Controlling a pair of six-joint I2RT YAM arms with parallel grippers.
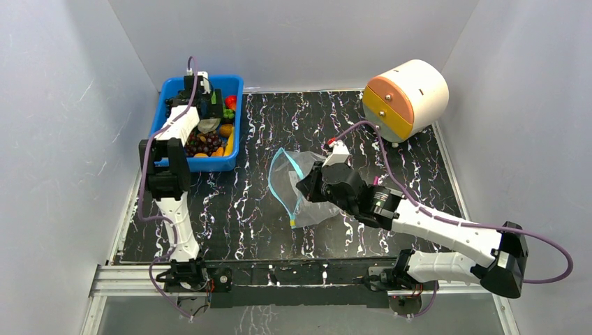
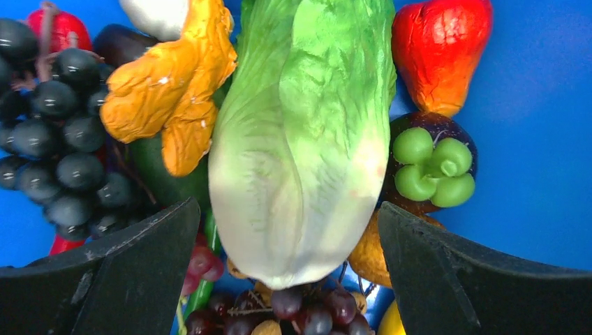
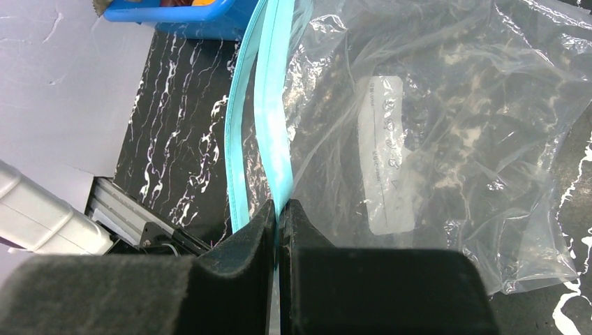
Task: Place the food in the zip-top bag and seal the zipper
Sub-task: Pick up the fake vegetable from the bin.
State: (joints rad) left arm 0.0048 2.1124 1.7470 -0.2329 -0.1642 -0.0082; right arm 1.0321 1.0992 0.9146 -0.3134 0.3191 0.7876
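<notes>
The food lies piled in the blue bin. In the left wrist view a pale green-and-white lettuce head lies on top, with a dark grape bunch to its left and an orange-brown piece beside it. My left gripper hangs open over the bin, a finger on either side of the lettuce's white end, not touching it. The clear zip-top bag lies mid-table with its mouth gaping. My right gripper is shut on one side of the teal zipper, holding that edge up.
More toy food fills the bin: a red-orange fruit, a purple fruit with a green cap, reddish grapes. A round cream-and-orange drawer unit stands at the back right. Grey walls close in both sides.
</notes>
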